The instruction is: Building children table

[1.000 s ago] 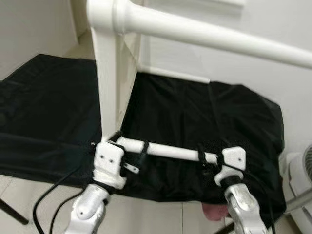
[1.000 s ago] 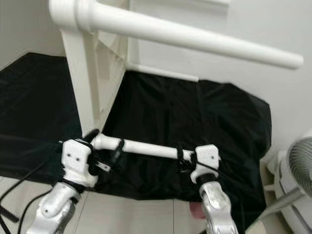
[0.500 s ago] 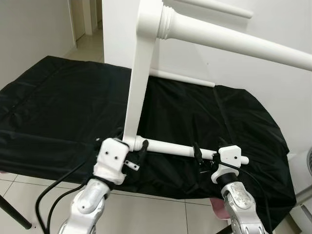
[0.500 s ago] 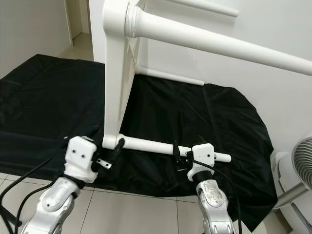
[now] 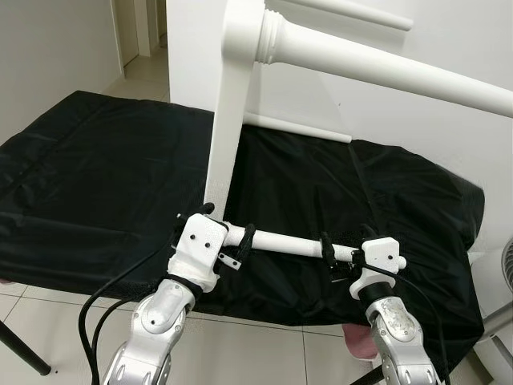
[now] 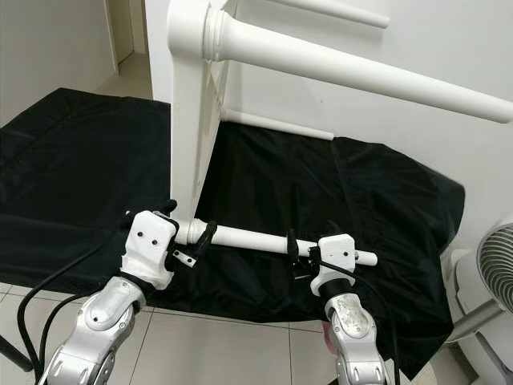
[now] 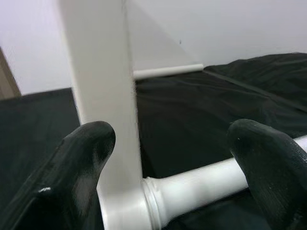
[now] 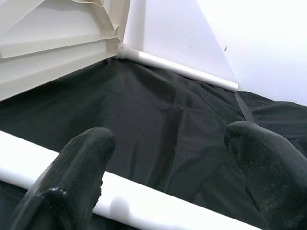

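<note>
Two-handed work on the white children's table [image 5: 238, 72], tipped on its side over the black sheet [image 5: 96, 160] with its legs pointing toward the right. Concerns the lowest leg [image 5: 284, 243], lying level just above the sheet's near edge. Finds the left gripper [image 5: 227, 228] shifted since half a second ago, now right at the joint where that leg meets the table frame, fingers spread wide to either side of it and not clenched. Places the right gripper [image 5: 346, 241] near the leg's free end, likewise released, fingers apart with the leg lying across them. Suggests seating or tightening of this leg in its socket as the step in hand. Leaves the upper leg [image 5: 385, 68] already fixed, jutting out overhead.
</note>
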Robot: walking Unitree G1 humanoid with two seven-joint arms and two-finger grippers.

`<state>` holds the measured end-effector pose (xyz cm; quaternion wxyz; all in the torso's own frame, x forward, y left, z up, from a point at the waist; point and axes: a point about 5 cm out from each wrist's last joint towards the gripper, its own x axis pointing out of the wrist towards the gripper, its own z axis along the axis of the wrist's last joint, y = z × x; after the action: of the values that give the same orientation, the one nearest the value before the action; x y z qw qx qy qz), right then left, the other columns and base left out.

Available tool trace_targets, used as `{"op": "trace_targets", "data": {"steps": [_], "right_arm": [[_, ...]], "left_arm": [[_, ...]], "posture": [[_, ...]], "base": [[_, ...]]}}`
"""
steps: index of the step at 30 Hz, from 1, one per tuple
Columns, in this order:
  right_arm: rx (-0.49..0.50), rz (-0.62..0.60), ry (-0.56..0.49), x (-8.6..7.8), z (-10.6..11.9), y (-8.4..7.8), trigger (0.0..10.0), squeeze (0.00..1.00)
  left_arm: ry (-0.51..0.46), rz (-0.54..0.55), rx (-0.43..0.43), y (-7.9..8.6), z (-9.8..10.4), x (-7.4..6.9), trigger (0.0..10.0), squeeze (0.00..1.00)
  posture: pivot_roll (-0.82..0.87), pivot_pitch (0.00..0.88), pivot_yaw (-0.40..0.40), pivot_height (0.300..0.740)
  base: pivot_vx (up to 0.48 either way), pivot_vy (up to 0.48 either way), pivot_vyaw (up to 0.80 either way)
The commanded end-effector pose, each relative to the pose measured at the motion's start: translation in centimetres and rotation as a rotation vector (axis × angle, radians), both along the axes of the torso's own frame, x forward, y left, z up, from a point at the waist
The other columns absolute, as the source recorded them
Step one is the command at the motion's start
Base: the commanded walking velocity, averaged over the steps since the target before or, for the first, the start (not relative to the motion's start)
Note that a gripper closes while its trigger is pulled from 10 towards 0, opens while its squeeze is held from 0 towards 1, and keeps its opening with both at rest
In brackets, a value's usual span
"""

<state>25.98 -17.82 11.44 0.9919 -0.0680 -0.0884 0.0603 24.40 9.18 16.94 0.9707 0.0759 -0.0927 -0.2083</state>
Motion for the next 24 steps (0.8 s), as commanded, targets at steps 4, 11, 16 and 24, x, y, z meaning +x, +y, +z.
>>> {"op": "trace_targets", "data": {"steps": [4, 11, 16, 24], "right_arm": [[-0.015, -0.024, -0.010, 0.3, 0.3, -0.7, 10.0, 0.00], [-0.018, -0.040, -0.017, 0.6, 0.5, -1.1, 10.0, 0.00], [-0.019, -0.045, -0.019, 0.6, 0.6, -1.1, 10.0, 0.00], [-0.020, -0.048, -0.020, 0.7, 0.6, -1.1, 10.0, 0.00]], "left_arm": [[0.040, 0.071, -0.033, -0.1, -0.1, 0.8, 10.0, 0.00], [0.133, 0.125, -0.162, 1.1, -0.6, 1.7, 10.0, 1.00], [0.119, 0.191, -0.103, 1.7, -0.4, 2.1, 10.0, 1.00], [0.119, 0.158, -0.050, 0.8, -0.4, 2.4, 10.0, 0.00]], "posture": [[0.02, 0.000, -0.118, 0.740], [0.01, 0.000, -0.116, 0.740], [0.01, 0.000, -0.114, 0.740], [0.00, 0.000, -0.118, 0.740]], "base": [[0.000, 0.000, 0.00], [0.000, 0.000, 0.00], [0.000, 0.000, 0.00], [0.000, 0.000, 0.00]]}}
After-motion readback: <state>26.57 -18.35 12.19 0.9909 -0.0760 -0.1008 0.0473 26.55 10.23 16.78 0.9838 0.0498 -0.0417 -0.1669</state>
